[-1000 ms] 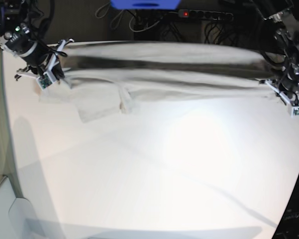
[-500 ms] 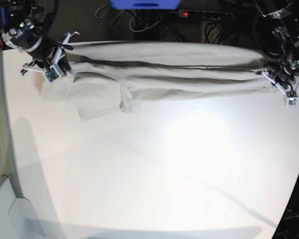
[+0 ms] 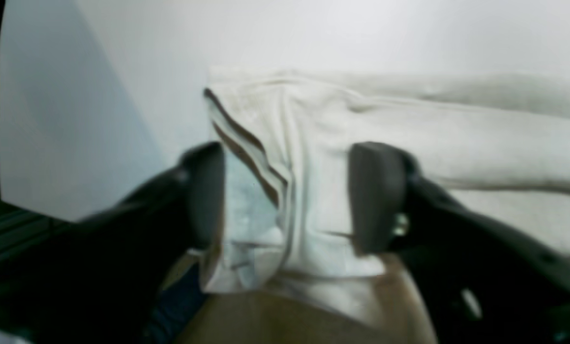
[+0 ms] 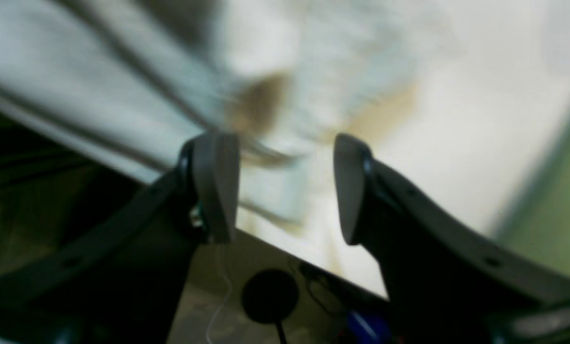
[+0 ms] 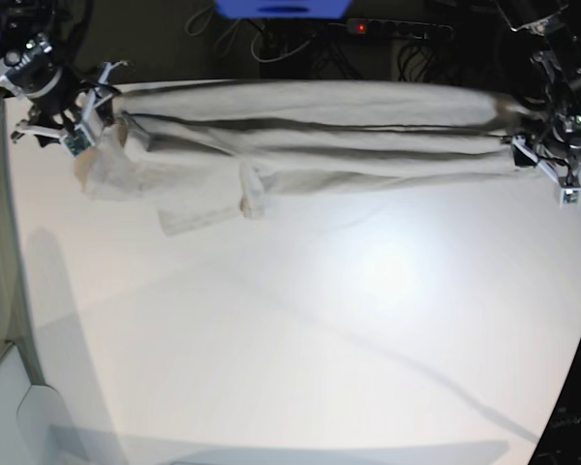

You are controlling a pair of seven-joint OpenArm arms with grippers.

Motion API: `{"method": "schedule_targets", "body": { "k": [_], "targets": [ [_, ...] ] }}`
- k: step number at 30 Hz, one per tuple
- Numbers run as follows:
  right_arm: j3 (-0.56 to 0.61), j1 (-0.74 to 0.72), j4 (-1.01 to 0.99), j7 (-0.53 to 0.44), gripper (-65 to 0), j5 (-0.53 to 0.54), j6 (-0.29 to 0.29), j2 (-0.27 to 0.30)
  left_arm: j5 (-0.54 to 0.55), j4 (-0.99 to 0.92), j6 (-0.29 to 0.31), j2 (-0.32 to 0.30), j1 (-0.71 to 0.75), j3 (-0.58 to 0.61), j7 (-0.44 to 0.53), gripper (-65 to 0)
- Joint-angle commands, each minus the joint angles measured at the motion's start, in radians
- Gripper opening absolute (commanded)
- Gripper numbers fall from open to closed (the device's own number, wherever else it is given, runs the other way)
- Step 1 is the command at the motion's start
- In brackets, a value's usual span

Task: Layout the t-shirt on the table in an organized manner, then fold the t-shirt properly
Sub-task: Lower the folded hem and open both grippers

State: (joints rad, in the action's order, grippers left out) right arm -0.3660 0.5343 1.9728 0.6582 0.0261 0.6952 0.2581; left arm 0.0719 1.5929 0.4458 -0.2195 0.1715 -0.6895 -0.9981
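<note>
The beige-grey t-shirt [image 5: 320,136] lies stretched in long folds along the far edge of the white table [image 5: 320,320]; a sleeve [image 5: 198,208] pokes toward the front. My left gripper [image 5: 535,160] is at the shirt's right end. In the left wrist view it [image 3: 287,196] is open, jaws wide apart astride the bunched hem [image 3: 313,143], which rests on the table. My right gripper [image 5: 89,124] is at the shirt's left end. In the right wrist view it [image 4: 285,186] is open, with blurred cloth [image 4: 313,57] beyond the fingertips and nothing between them.
A power strip [image 5: 397,29] with a red light, cables and a blue object [image 5: 281,8] sit behind the table's far edge. The table's curved edge [image 5: 573,368] runs down the right. A pale object [image 5: 19,407] stands off the front left corner.
The right arm has moved back and to the left, and its end of the shirt has shifted and slackened. The left gripper has barely moved. The shirt now lies flatter on the table.
</note>
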Motion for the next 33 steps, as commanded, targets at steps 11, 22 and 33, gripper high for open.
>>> {"method": "schedule_targets", "body": {
  "k": [11, 22, 33],
  "targets": [
    [-0.001, -0.250, 0.038, 0.214, -32.1, 0.005, 0.003, -0.012, 0.007, 0.148, -0.003, -0.008, 0.016, -0.042, 0.002, -22.1],
    [0.249, -0.572, -0.102, 0.463, -32.1, 0.002, 0.003, -0.110, -0.002, 0.074, -0.005, -0.010, 0.018, -0.068, 0.003, -22.1],
    [0.250, -0.679, -0.468, 0.387, -32.3, 0.002, 0.003, -0.139, -0.004, 0.047, -0.005, -0.010, 0.020, -0.092, 0.006, -22.1]
  ]
}}
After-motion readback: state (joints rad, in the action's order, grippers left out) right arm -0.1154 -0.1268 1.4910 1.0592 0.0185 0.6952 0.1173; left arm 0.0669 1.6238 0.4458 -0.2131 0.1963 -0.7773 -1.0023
